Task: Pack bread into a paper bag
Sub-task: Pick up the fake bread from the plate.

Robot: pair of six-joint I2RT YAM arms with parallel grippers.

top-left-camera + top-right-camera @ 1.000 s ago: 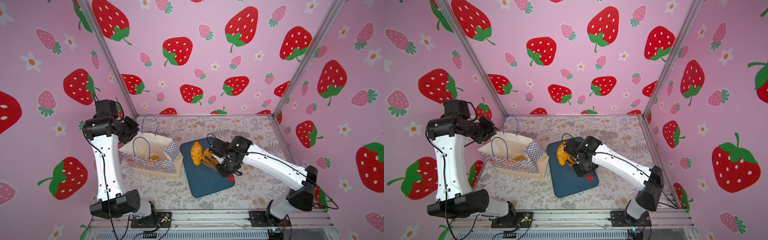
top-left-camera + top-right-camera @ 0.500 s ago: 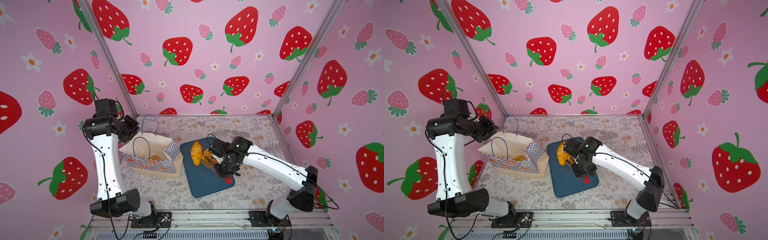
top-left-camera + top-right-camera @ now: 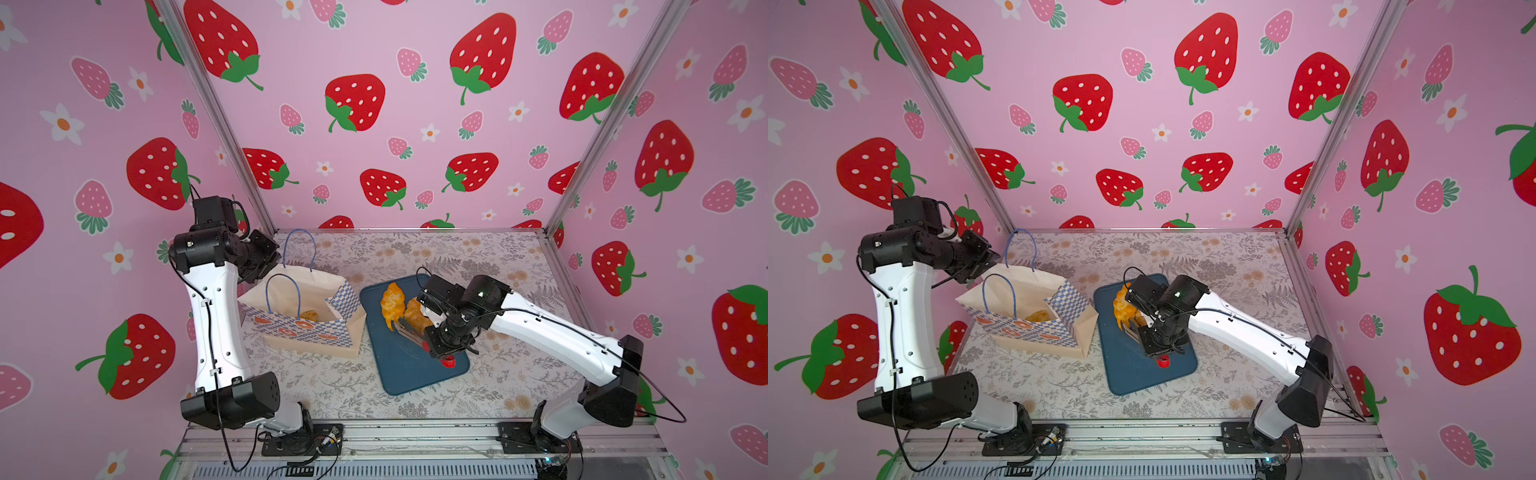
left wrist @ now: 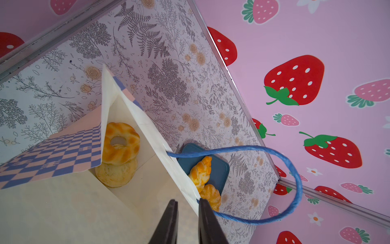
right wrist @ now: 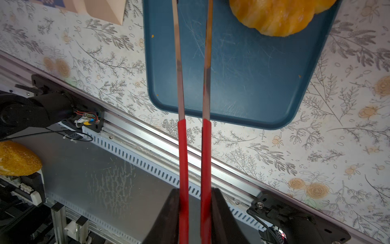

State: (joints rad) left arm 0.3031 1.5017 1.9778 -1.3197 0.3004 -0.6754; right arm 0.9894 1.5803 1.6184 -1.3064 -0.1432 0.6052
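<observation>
On the paper bag (image 3: 291, 299), apparently donut prints (image 3: 304, 325)

No legible text, label, brand name, number or sign appears in any view. The paper bag (image 3: 303, 332) carries printed decoration only: a blue-white checkered band with orange donut motifs and no lettering.
</observation>
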